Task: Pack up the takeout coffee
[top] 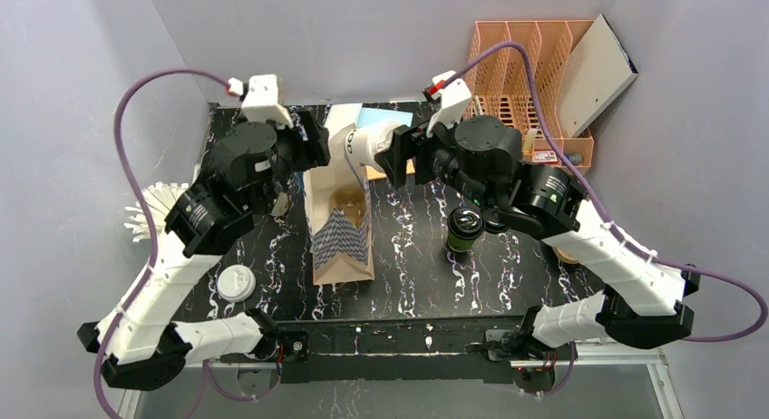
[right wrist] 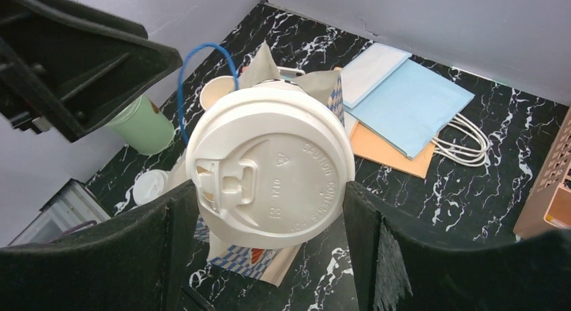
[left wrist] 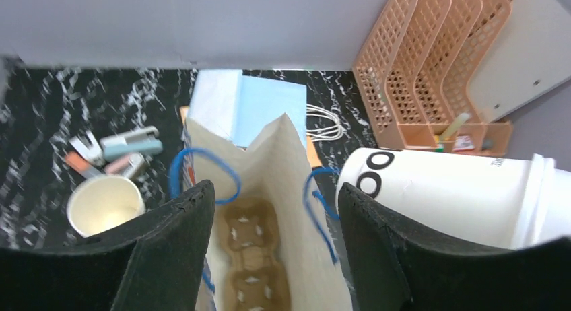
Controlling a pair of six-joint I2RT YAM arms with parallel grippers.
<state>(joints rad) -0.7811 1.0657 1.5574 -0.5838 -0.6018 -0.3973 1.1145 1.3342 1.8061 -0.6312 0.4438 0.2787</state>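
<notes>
One black marbled bench [top: 408,283] carries everything. At its far right corner stands an orange rack [top: 517,65]. A paper bag [top: 340,256] stands open in the middle, with a brown cup carrier [left wrist: 252,237] sitting down inside it.

Above the bag's mouth hangs the left gripper [left wrist: 276,190], its fingers well apart and nothing between them. The right gripper [right wrist: 269,190] comes in from the right and has hold of a white cup [top: 367,147] with a white lid. Its fingers press on either side just behind the lid. This cup is tipped on its side, off the bench, just right of the bag's open top.

Right of the bag, the green cup [top: 464,233] stands upright on the bench, close under the right arm and apart from both grippers.

Flat blue and orange bags [right wrist: 411,102] lie at the far edge. A straw holder [top: 150,210] sits at the left edge, and a loose white lid [top: 236,283] lies near left.
</notes>
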